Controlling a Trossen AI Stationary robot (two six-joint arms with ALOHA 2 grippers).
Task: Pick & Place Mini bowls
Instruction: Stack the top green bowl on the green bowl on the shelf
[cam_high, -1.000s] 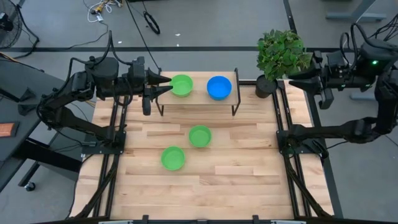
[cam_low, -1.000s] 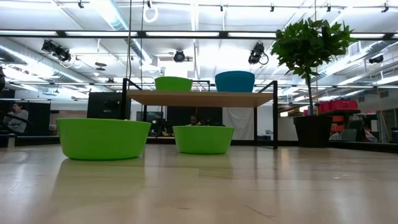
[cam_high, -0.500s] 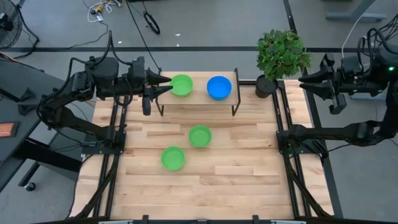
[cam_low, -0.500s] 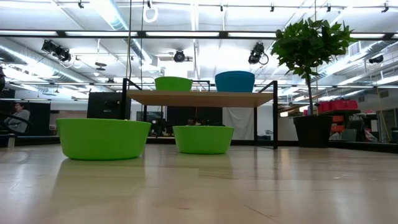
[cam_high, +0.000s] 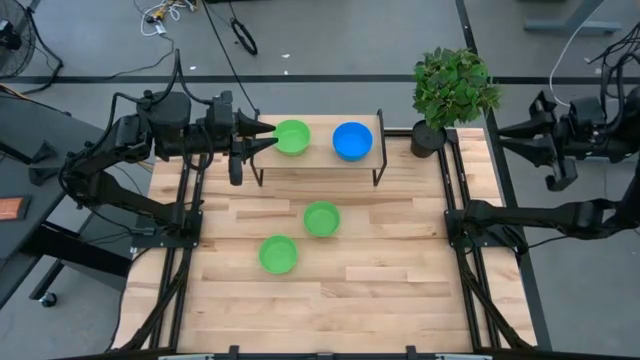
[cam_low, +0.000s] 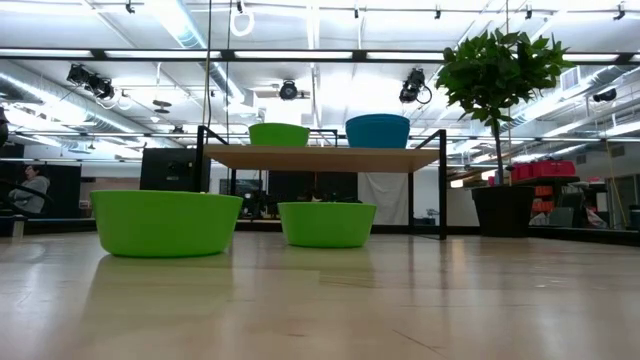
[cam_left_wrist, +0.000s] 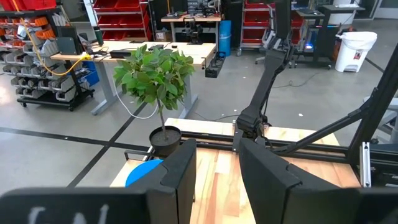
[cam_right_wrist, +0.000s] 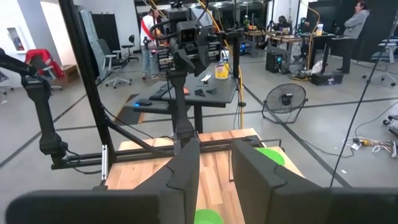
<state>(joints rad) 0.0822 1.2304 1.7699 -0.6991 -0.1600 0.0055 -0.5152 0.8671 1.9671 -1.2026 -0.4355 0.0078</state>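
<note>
Two mini bowls, a green one (cam_high: 292, 137) and a blue one (cam_high: 352, 141), stand on a small raised shelf (cam_high: 318, 162) at the table's far edge. Two more green bowls (cam_high: 321, 218) (cam_high: 278, 254) rest on the wooden tabletop; the low view shows them (cam_low: 327, 223) (cam_low: 166, 222) flat on their bases. My left gripper (cam_high: 270, 134) hangs open, held level just left of the shelf's green bowl and above it. My right gripper (cam_high: 503, 133) is open beyond the table's right edge, past the plant. Nothing lies between either pair of fingers (cam_left_wrist: 180, 180) (cam_right_wrist: 186, 174).
A potted green plant (cam_high: 452, 90) stands at the table's far right corner. Black frame rails (cam_high: 185, 250) (cam_high: 460, 250) run along both sides of the table. Bare wood lies at the near half (cam_high: 330, 310). People show in the room behind.
My right gripper has drawn back toward the table's right edge, away from the plant and off the tabletop, staying level and open. The bowls have not moved.
</note>
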